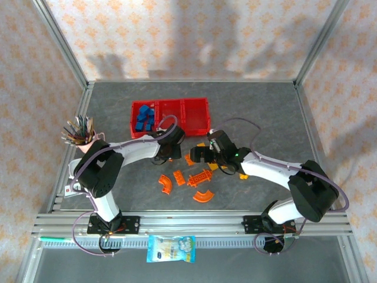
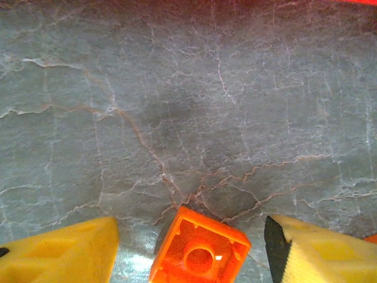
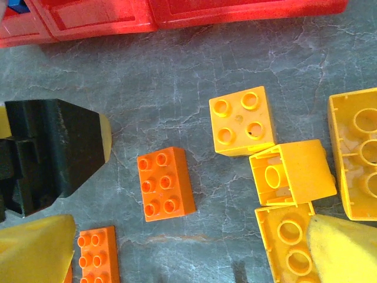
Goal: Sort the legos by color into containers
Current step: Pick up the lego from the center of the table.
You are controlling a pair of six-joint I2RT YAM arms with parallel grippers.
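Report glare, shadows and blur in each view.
Top external: soft shadows lie on the back wall. Left wrist: the orange brick is sharp with one small glint; the table shows a dim shadow. Right wrist: the tray glares, the fingertip is blurred.

Pen cup [image 1: 80, 134] stood at left edge of the grey mat [image 1: 259, 106]. Blue-white snack packet [image 1: 171, 248] lay past the mat's near edge, green stick [image 1: 56, 238] past its near-left corner.

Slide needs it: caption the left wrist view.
Open left gripper straddling an orange brick, hollow side up, on grey table.
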